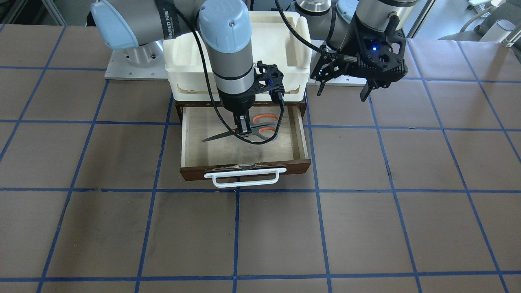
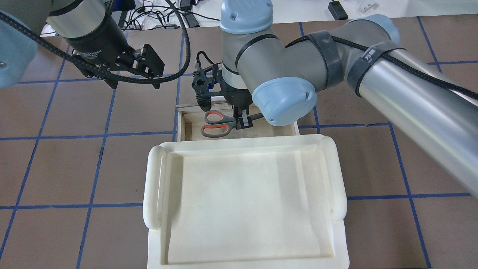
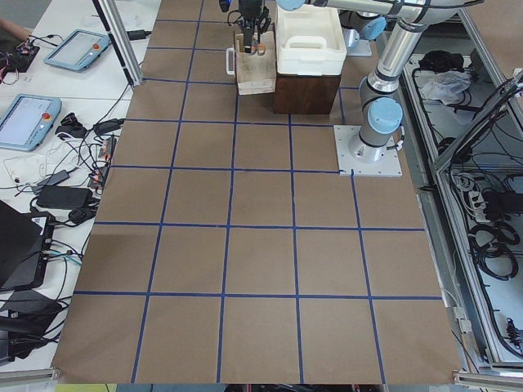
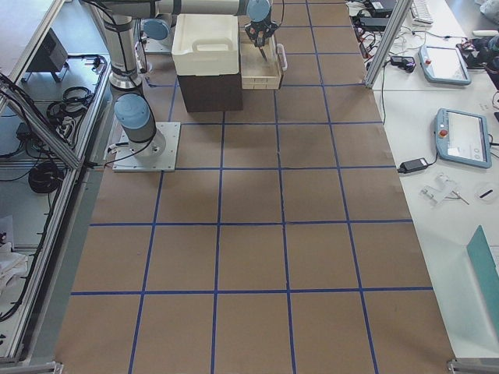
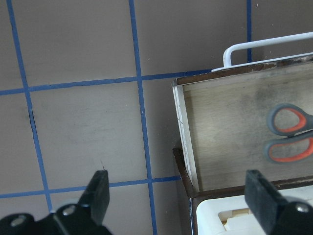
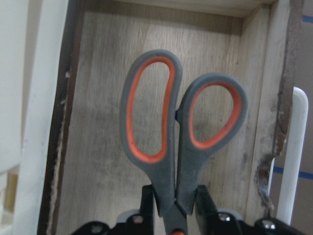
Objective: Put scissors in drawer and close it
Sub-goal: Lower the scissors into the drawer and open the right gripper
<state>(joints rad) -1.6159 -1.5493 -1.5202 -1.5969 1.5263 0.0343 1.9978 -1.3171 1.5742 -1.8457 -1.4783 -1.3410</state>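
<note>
Scissors (image 6: pixel 167 178) (small pair, grey handles lined orange-red, slim dark blades) sit low inside the open dark brown wooden drawer (image 1: pixel 228 154), with your right gripper (image 1: pixel 244 129) clamped on them just past the loops. I'd let go only once they lie flat, then lift straight up. Your left gripper (image 1: pixel 342 92) hangs beside the drawer, fingers apart.

Front cam faces robot, steep down; overhead looks from behind. Side cams far off, table ends. Right wrist cam super close — scissors (image 6: pixel 171 147) right past fingers (image 6: pixel 203 201); left wrist shares drawer (image 5: pixel 225 127) with it.
</note>
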